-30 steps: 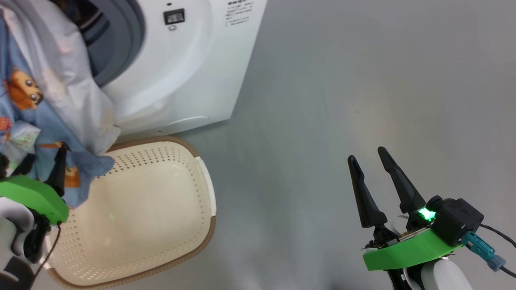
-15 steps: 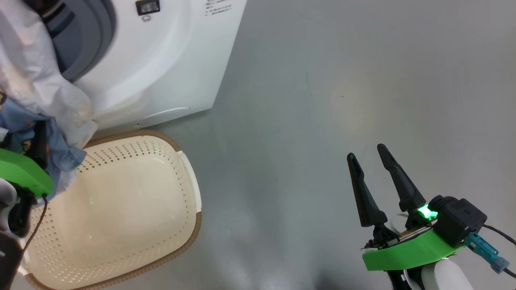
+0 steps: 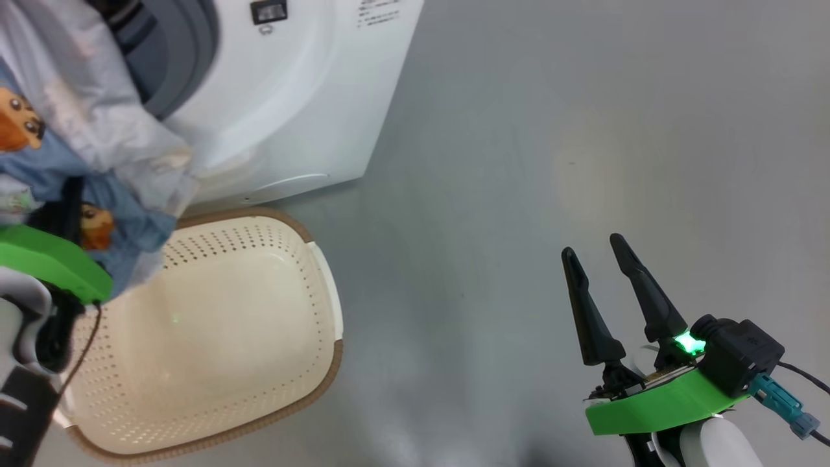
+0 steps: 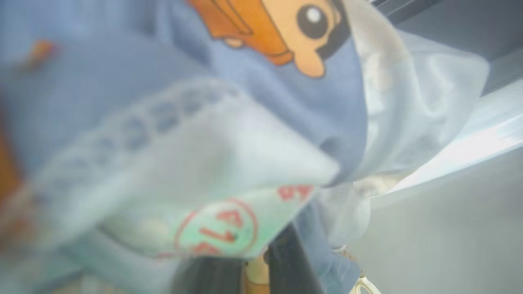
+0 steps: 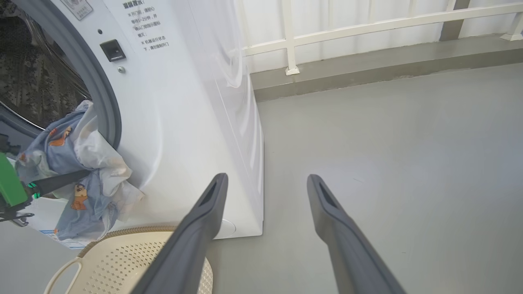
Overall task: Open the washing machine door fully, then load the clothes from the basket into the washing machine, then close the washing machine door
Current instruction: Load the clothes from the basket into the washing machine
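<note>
Step in hand: loading. The clothes (image 3: pixel 97 130), a soft bundle of light blue fabric with orange cartoon prints and pale white cloth, hang lifted at the far left, above the basket's left end and against the washer's front, partly across its mouth.
Left gripper (image 3: pixel 71 188): clenched on the clothes, one dark finger buried in the folds.
Right gripper (image 3: pixel 591 246): released, its two long dark fingers spread, holding nothing, over the grey floor (image 3: pixel 551 130) well to the right.
Basket (image 3: pixel 214 324): cream perforated plastic with a brown rim, on the floor near the washer's foot; its inside looks bare.
Washing machine (image 3: pixel 292 117): big white front-loader; the grey rubber gasket (image 5: pixel 98 90) and steel drum (image 5: pixel 32 81) stand partly hidden by the clothes.
Next move: I'd judge the bundle must go up over the gasket lip and deep into the drum before the grip lets go, so no tail hangs out.
Count: one washer, one basket, two grippers; clothes perhaps three pieces, but bunched too tightly to be sure.
</note>
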